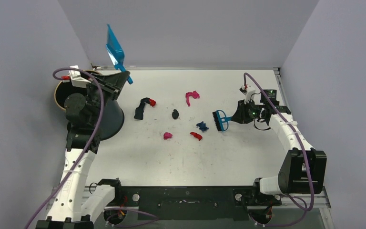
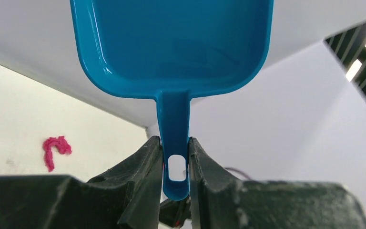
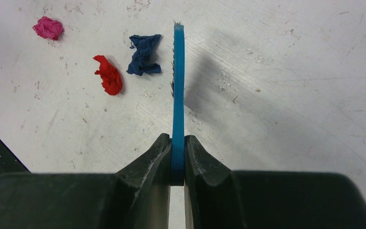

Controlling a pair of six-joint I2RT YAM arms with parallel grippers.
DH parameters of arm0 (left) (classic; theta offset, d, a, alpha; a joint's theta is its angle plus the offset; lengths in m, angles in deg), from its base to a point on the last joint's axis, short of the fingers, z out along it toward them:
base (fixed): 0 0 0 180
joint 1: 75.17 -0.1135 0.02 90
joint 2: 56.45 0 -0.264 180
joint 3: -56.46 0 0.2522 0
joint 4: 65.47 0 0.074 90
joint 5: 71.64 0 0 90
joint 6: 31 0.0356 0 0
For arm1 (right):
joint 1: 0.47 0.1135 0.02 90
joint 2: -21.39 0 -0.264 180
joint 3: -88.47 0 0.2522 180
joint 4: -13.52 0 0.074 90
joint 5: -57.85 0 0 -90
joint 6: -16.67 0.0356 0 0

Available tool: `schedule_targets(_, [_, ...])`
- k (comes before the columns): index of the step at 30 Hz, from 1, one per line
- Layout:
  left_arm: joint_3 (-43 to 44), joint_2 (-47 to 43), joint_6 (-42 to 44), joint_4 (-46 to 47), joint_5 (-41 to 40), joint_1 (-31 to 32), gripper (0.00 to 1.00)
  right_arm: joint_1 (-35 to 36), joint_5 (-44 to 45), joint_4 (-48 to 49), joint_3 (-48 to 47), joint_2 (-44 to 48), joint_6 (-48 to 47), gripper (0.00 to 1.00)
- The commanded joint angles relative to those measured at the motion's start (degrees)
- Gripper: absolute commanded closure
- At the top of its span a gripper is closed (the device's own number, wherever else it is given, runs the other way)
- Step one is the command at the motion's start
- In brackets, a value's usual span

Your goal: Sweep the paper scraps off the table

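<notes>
Several paper scraps lie mid-table [image 1: 248, 162]: a dark blue-black strip [image 1: 139, 109] with a red bit [image 1: 152, 102], a magenta curl [image 1: 191, 97], a black bit [image 1: 175, 114], a dark blue one [image 1: 202, 126], a pink one [image 1: 167, 136] and a red one [image 1: 196, 136]. My left gripper [image 1: 124, 76] [image 2: 175, 152] is shut on the handle of the blue dustpan [image 1: 115, 47] [image 2: 171, 43], held high at the back left. My right gripper [image 1: 236, 117] [image 3: 177, 143] is shut on the blue brush [image 1: 220, 119] [image 3: 178, 86], just right of the dark blue scrap [image 3: 144, 54].
A dark round bin [image 1: 106, 119] stands at the table's left edge under the left arm. A metal rail [image 1: 279, 86] runs along the right edge. Grey walls close in the back and sides. The black arm mount [image 1: 186, 195] spans the near edge.
</notes>
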Motion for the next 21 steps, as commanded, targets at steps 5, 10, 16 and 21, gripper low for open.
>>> schedule_targets(5, [8.2,4.2,34.1,-24.4,-2.6,13.5,1.00,-0.3,-2.2,-1.2,-4.8,1.5,-0.9,0.95])
schedule_targets(10, [7.2,4.1,46.4,-39.4,-8.3,20.0,1.00,-0.1,-3.2,-4.5,-10.2,-2.2,-1.4,0.95])
schedule_targets(16, [5.9,3.6,52.7,-53.2,-10.4,26.5,1.00,2.9,0.0,-7.1,-18.3,-7.6,-1.3,0.95])
schedule_targets(21, [8.1,9.1,53.3,-68.8,-15.9,30.2,1.00,10.7,8.6,-8.9,-26.7,-11.8,-1.2,0.95])
